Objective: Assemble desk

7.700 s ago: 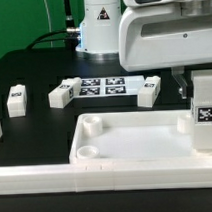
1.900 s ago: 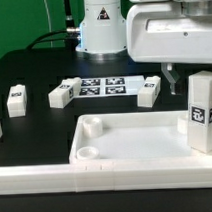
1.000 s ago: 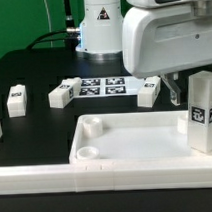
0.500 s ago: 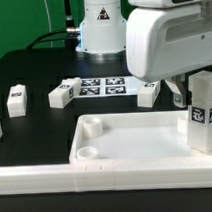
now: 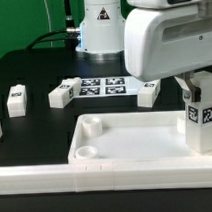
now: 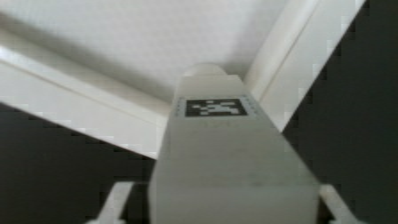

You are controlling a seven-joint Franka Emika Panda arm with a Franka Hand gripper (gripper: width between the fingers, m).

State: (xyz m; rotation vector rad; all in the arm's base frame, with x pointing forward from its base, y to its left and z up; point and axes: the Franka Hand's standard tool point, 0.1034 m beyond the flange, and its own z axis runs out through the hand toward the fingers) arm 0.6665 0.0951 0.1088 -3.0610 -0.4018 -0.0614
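As the leg (image 5: 205, 125) stands in the desk top (image 5: 79, 133), the pincer (image 5: 197, 90) clamps its sides.

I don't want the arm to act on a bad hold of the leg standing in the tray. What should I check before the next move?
1. The standing leg is upright at the desk top's corner on the exterior view's right: ok.
2. The pincer straddles it, one finger either side: ok.
3. The grip on it is firm: cannot tell.
4. Its foot is fully seated: cannot tell; the rim hides it.
5. The socket at the near corner on the exterior view's left is empty: ok.
6. A loose leg lies on the table, off the tray: ok.
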